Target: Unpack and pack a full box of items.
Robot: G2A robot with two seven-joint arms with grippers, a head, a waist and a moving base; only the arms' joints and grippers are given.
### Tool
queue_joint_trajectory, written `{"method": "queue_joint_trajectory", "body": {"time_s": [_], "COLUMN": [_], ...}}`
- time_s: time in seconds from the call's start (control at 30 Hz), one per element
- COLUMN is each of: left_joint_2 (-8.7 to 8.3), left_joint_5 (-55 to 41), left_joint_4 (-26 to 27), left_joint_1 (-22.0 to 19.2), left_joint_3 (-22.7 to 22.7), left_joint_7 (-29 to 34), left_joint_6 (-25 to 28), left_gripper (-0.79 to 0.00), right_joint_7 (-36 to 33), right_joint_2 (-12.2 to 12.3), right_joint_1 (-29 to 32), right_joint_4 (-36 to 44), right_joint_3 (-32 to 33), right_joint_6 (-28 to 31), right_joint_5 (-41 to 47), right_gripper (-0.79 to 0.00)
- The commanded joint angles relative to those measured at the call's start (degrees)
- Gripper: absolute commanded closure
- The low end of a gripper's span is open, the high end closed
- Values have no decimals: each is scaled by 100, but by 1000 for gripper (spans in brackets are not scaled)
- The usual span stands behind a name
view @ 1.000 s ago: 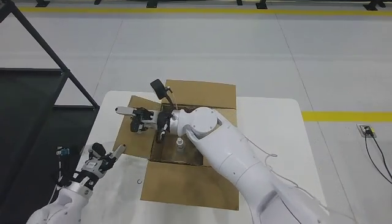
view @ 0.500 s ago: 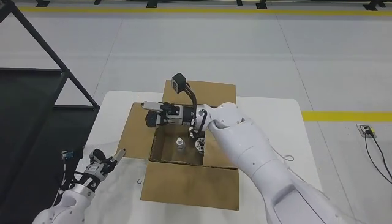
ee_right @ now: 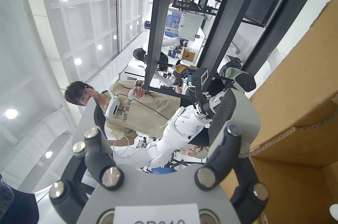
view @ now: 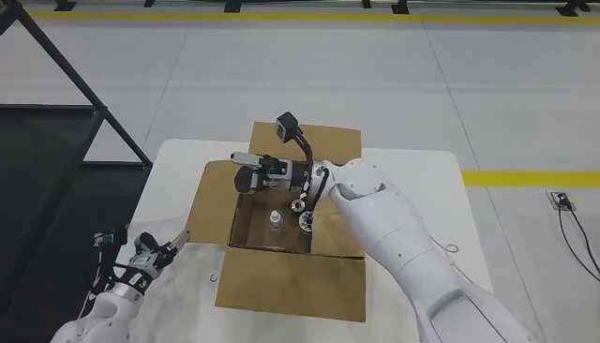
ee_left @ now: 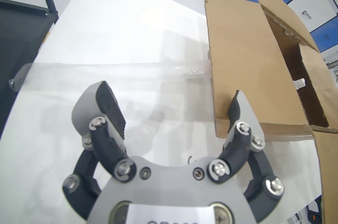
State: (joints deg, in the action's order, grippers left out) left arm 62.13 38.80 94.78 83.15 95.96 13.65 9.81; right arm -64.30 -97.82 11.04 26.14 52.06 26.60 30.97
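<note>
Item count: one cardboard box [view: 291, 282], open at the top, on one white table [view: 169, 170]. Three of its flaps lie folded outward in plain sight, on the far, left and near sides. Inside the box, on its floor, I count one small white bottle [view: 275, 218] standing upright and one round white item [view: 305, 224] just beside it. A further pale object lies beyond them, too small to identify. The box sits at the middle of the table. My right end effector [view: 246, 170] hangs at the far left corner of the box opening, pointing out over the left flap. Its fingers are spread wide with nothing between them, and the wrist view shows the cardboard edge just beside one finger; contact cannot be confirmed. The bottle and the round item lie below and to the near side of this end effector, apart from it. My left end effector [ee_left: 170, 91] is over the near left part of the table, fingers wide apart and empty, aimed at the left flap, which is near one fingertip but not touching it. One strip of clear film [ee_left: 105, 72] lies flat on the table ahead of it, reaching toward the box. Labelling: each end effector carries one white label at its base, with dark print cut off by the frame edge — not legible in full.
</note>
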Motion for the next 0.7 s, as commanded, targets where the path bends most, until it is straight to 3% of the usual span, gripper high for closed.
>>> {"method": "queue_joint_trajectory", "body": {"time_s": [0.0, 0.27, 0.67], "left_joint_2": [-3, -17, -6], "left_joint_5": [23, -69, -442], "left_joint_4": [0, 154, 900], "left_joint_1": [9, 147, 854], "left_joint_3": [32, 290, 995], "left_joint_7": [27, 15, -708], "left_joint_6": [-22, 71, 621], "left_gripper": [-785, -785, -785], "right_joint_7": [12, 51, 201], "right_joint_2": [29, 145, 232], "right_joint_1": [36, 198, 358], "right_joint_4": [86, 374, 534], "right_joint_3": [37, 220, 348], "right_joint_6": [-44, -135, -525], "right_joint_5": [-45, -160, -349], "right_gripper": [-785, -785, -785]}}
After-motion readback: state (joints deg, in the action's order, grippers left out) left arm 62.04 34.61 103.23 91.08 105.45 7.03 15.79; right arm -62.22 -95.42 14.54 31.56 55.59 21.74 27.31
